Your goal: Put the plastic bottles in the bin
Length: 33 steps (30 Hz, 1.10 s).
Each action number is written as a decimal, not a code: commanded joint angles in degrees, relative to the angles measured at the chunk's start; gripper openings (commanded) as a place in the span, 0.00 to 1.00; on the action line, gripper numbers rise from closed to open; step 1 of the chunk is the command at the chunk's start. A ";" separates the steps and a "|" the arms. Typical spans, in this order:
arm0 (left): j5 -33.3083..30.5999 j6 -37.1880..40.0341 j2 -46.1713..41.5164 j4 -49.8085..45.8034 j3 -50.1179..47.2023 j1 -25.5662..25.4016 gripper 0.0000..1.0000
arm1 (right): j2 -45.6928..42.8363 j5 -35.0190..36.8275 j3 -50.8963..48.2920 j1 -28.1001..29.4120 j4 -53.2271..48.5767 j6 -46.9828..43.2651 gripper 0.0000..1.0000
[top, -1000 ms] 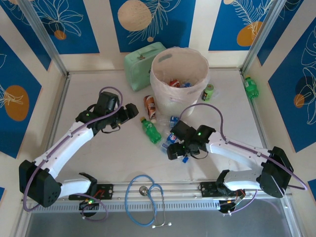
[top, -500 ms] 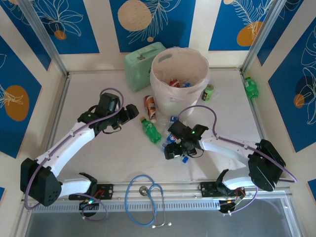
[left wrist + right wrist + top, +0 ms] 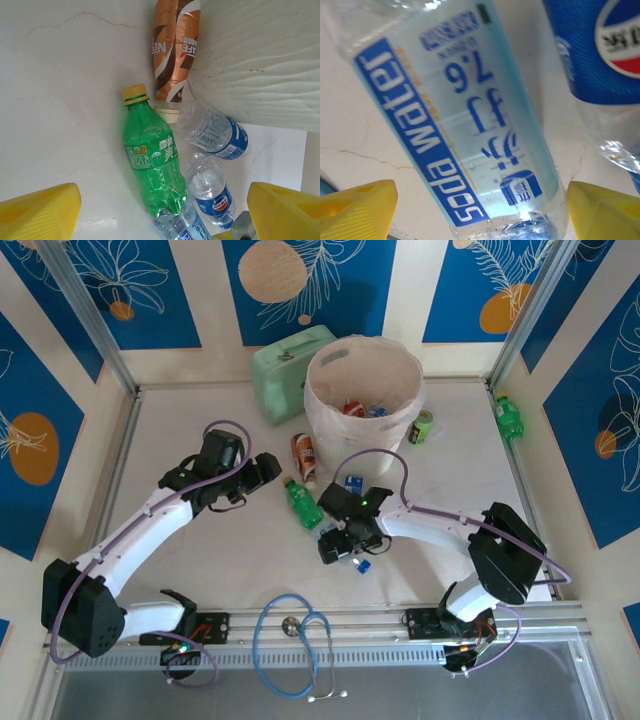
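Several plastic bottles lie left of the pale bin (image 3: 335, 405), which holds more bottles (image 3: 360, 408). A green soda bottle (image 3: 152, 155) (image 3: 300, 502) lies beside a brown coffee bottle (image 3: 172, 50), a clear blue-labelled bottle (image 3: 215, 132) and a Pepsi-labelled one (image 3: 212, 192). My left gripper (image 3: 162, 212) (image 3: 264, 469) hovers open to the left of the green bottle. My right gripper (image 3: 480, 210) (image 3: 337, 543) is open, with its yellow fingers on either side of a clear soda-water bottle (image 3: 465, 120) lying on the table. Another green bottle (image 3: 509, 415) lies at the far right.
A mint-green case (image 3: 285, 365) stands left of the bin. A short dark-green can (image 3: 422, 427) sits to the bin's right. A blue stethoscope (image 3: 295, 640) lies at the near edge between the arm bases. The bin wall (image 3: 255, 60) is close to the coffee bottle.
My right gripper has slid left along the table onto the soda-water bottle, and the arm's elbow has swung inward. The left arm has barely moved.
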 commanded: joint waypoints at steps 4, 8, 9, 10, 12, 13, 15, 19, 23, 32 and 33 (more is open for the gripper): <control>0.16 -0.42 -0.49 0.26 -0.58 -0.13 0.86 | 2.76 2.79 4.64 1.29 -1.93 -2.63 0.89; 0.11 -0.54 -0.58 0.25 -0.59 -0.17 0.86 | 7.21 2.23 6.55 0.76 -2.61 -3.07 0.88; 0.00 -0.54 -0.58 0.13 -0.52 -0.17 0.86 | 8.24 2.08 7.01 0.80 -2.93 -3.09 0.87; -0.04 -0.55 -0.69 0.17 -0.49 -0.18 0.86 | 9.07 1.86 7.44 0.72 -3.22 -3.09 0.86; -0.16 -0.54 -0.70 0.07 -0.50 -0.10 0.86 | 10.65 1.50 8.24 0.54 -3.64 -3.26 0.83; -0.17 -0.58 -0.65 0.00 -0.50 -0.04 0.86 | 11.10 1.30 8.47 0.42 -3.73 -3.39 0.81; -0.25 -0.72 -0.75 -0.02 -0.58 -0.09 0.86 | 11.74 1.17 8.90 0.30 -3.99 -3.42 0.75; -0.35 -0.72 -0.85 -0.11 -0.50 0.00 0.86 | 11.42 1.59 8.93 0.37 -4.35 -3.17 0.60; -0.44 -0.65 -0.74 -0.32 -0.41 0.16 0.86 | 9.02 2.74 8.58 1.58 -4.38 -2.83 0.51; -0.68 -0.81 -0.60 -0.14 -1.02 0.26 0.86 | 0.83 5.17 9.43 5.27 -5.98 0.74 0.46; -0.52 -0.77 -0.50 0.16 -1.31 0.20 0.86 | -0.59 5.68 9.61 5.73 -6.23 1.23 0.46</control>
